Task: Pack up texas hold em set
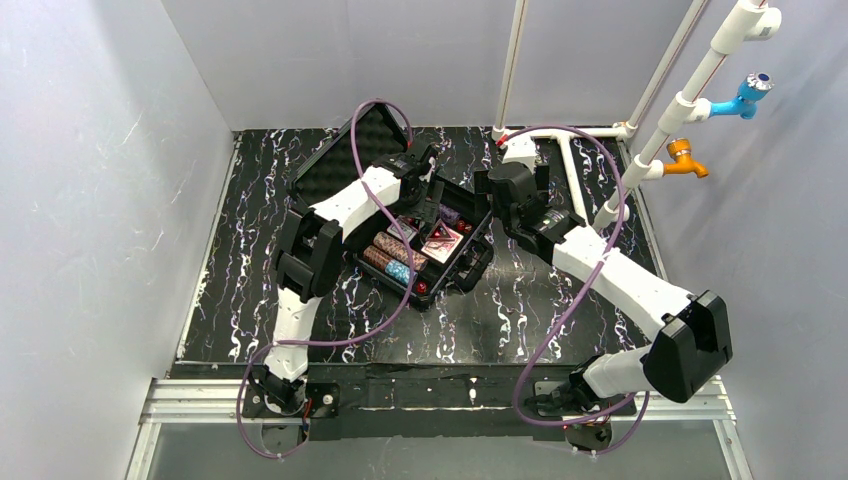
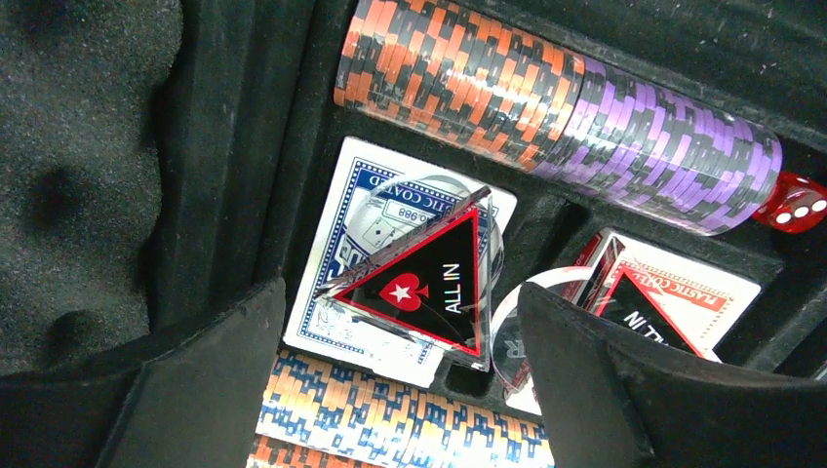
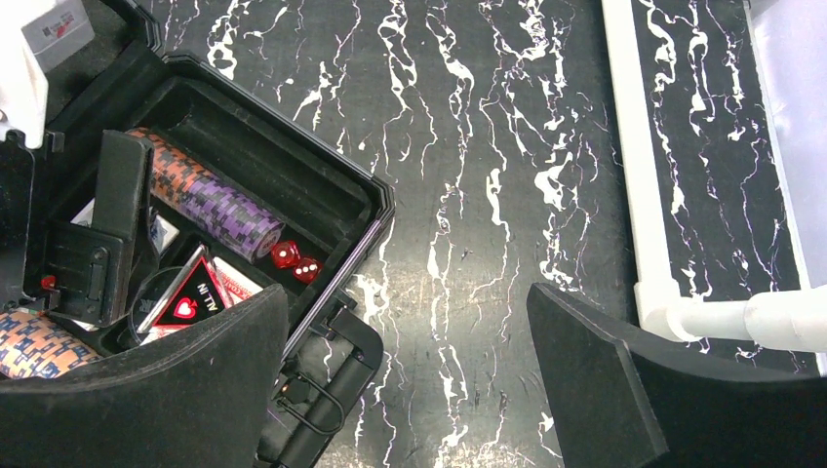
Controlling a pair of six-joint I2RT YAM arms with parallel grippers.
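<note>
I am looking into the black case (image 3: 278, 161), lying open with its foam lid (image 1: 345, 160) swung back. An orange-and-purple chip roll (image 2: 566, 112) is filling one slot, with two red dice (image 3: 285, 255) sitting at its purple end. A clear "ALL IN" triangle (image 2: 429, 283) is resting tilted on the blue deck (image 2: 346, 224), beside the red deck (image 2: 712, 292).

We distinguish an orange-and-black striped chip roll (image 2: 458, 68), a purple-and-black striped chip roll (image 2: 673, 146), a white-pipped red plastic die (image 2: 795, 203) and a white-veined black tabletop (image 3: 468, 146).
</note>
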